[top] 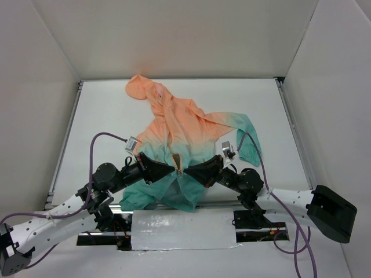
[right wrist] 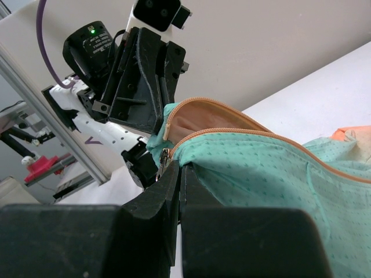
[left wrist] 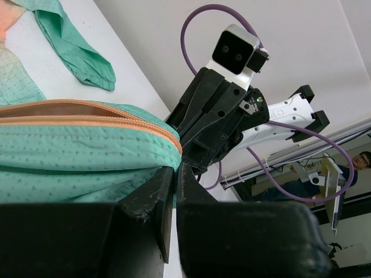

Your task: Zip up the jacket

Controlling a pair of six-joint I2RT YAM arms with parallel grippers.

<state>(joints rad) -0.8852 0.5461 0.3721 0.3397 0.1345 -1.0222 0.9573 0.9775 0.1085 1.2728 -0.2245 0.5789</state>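
Observation:
The jacket (top: 179, 124) lies on the white table, peach hood at the far left, teal hem toward me. Its orange zipper (top: 180, 162) is open above the hem. My left gripper (top: 173, 166) and right gripper (top: 190, 172) meet at the zipper's bottom end and lift the hem. In the left wrist view the left gripper (left wrist: 175, 174) is shut on teal fabric (left wrist: 75, 150) just under the zipper's end (left wrist: 174, 139). In the right wrist view the right gripper (right wrist: 181, 169) is shut on the teal edge (right wrist: 272, 174) beside the metal slider (right wrist: 164, 157).
A teal-cuffed sleeve (top: 249, 145) lies to the right of the grippers, also in the left wrist view (left wrist: 87, 63). White walls enclose the table on three sides. A silver taped strip (top: 182, 229) covers the near edge between the arm bases.

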